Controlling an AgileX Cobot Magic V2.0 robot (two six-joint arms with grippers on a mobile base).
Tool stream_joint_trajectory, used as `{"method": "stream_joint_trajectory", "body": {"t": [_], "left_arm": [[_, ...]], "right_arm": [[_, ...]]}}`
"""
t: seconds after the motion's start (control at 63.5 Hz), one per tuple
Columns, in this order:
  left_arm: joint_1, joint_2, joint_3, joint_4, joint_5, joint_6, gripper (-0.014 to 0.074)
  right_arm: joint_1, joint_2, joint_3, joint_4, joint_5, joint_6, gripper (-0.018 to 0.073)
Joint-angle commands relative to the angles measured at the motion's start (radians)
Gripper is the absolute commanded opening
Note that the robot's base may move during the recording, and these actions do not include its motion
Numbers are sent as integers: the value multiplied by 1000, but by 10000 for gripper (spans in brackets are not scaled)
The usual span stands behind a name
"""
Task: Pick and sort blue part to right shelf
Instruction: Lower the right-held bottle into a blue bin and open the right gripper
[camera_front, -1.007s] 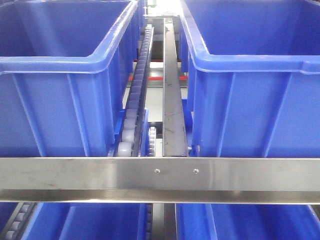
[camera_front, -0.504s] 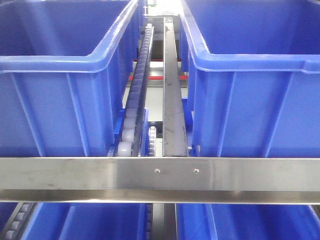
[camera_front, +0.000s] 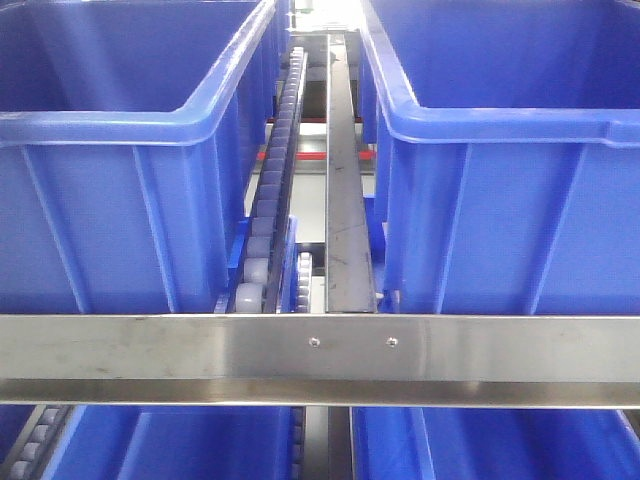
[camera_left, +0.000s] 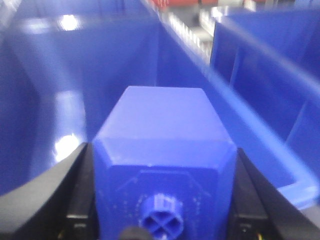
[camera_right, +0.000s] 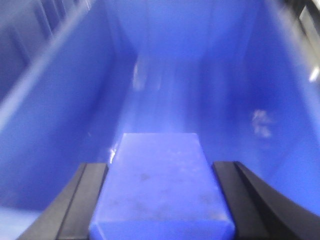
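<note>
My right gripper (camera_right: 160, 167) is shut on the blue part (camera_right: 162, 190), a flat-sided dark-blue block whose neck end is hidden below the frame. It hangs in front of a large blue bin (camera_right: 165, 55) of the right shelf (camera_front: 320, 355). My left gripper (camera_left: 162, 150) is shut on a different blue block (camera_left: 165, 120), which has bevelled corners and a small round knob (camera_left: 160, 220). That block hangs in front of another blue bin (camera_left: 115, 45). Neither gripper shows in the front view.
The steel front rail crosses the front view, with two big blue bins (camera_front: 110, 130) (camera_front: 500, 130) behind it. A roller track (camera_front: 275, 180) and a steel divider (camera_front: 345, 170) run between them. More blue bins (camera_front: 180, 445) sit on the tier below.
</note>
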Motion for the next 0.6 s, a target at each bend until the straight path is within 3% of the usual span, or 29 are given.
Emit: {"method": "stream_joint_trajectory", "body": {"t": [0.0,0.315,0.582], "left_arm": [[0,85,-58,-11,-166,-1,353],[9,392,-247,-35,-170,-10,353],[9,490,-364,-45,-20,-10,353]], "right_arm": [[-1,86,-87,-6,-108,-10,391],[-1,325,-174,-6,-178,-10,391],[-1,389,-174,-6,-260,-10,393]]}}
